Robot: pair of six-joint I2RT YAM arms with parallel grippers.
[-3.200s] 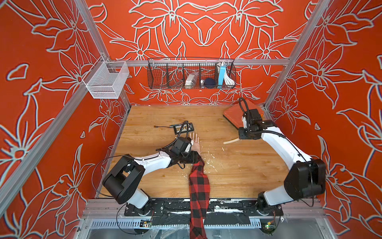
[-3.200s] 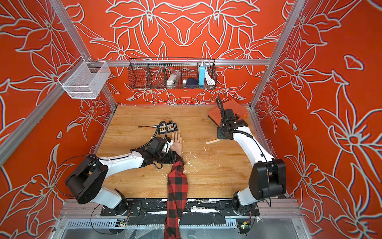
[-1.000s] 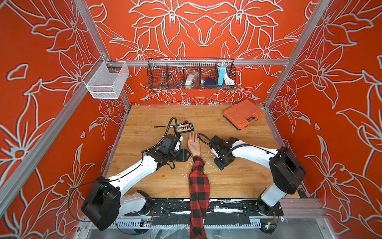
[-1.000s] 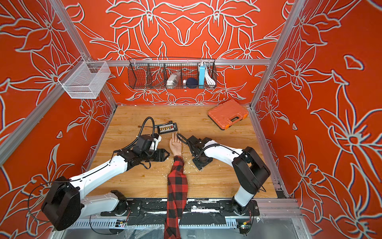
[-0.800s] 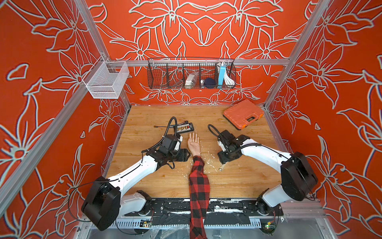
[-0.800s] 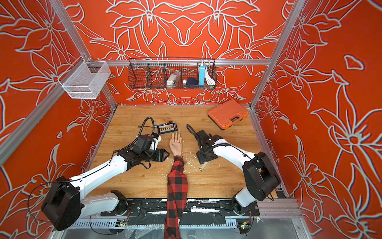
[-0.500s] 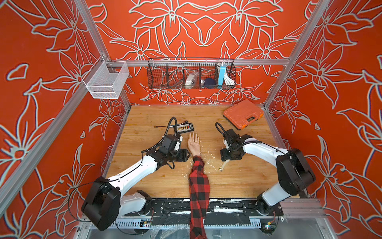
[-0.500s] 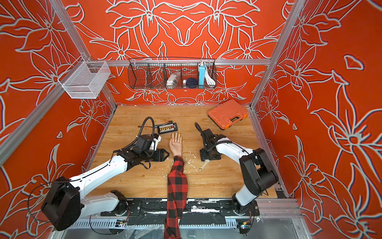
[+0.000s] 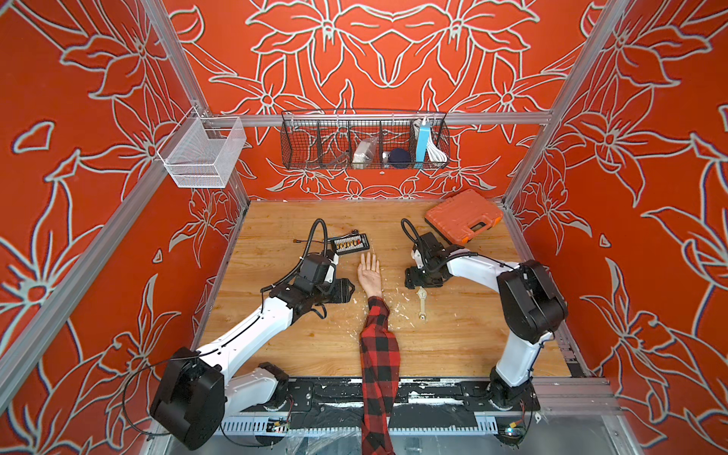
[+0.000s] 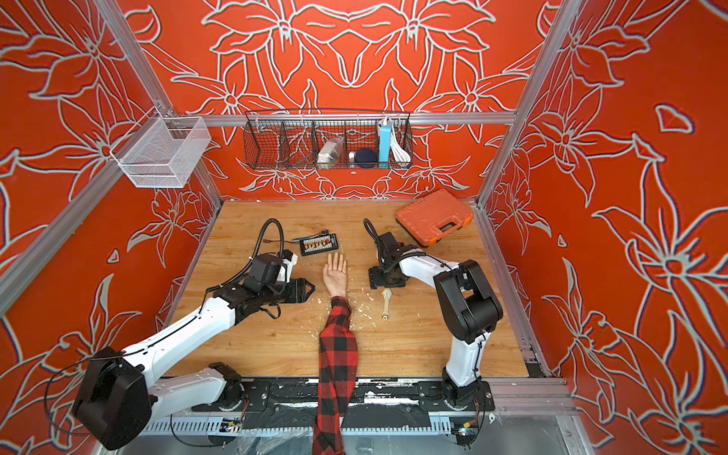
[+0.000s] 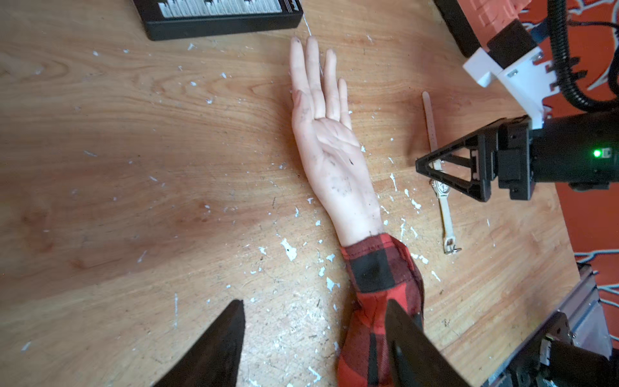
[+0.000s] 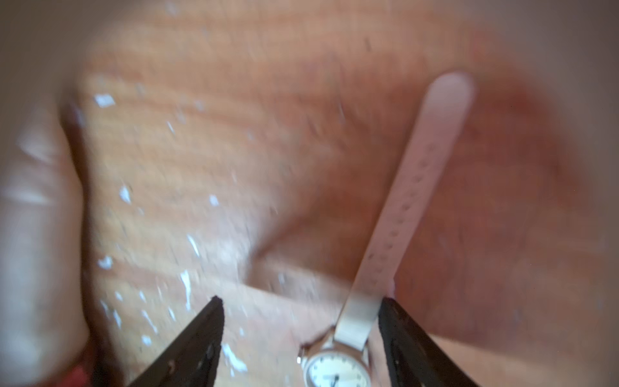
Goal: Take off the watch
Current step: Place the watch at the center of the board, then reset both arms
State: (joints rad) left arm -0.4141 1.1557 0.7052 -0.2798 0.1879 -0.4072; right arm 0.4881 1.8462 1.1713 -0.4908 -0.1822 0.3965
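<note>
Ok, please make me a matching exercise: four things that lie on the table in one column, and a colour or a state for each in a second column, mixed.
Things:
1. watch
2. tool case
3. bit set
4. hand

Colour or state:
a. palm up
b. orange, shut
c. black, with a row of bits
d. unbuckled, strap laid out straight

Pairs: 1-d, 2-b, 3-c, 4-a

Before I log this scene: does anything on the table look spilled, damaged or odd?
Yes. Small white flakes lie scattered over the wooden table around the hand and the watch; they look like debris. The hand also carries dark smudges.
</note>
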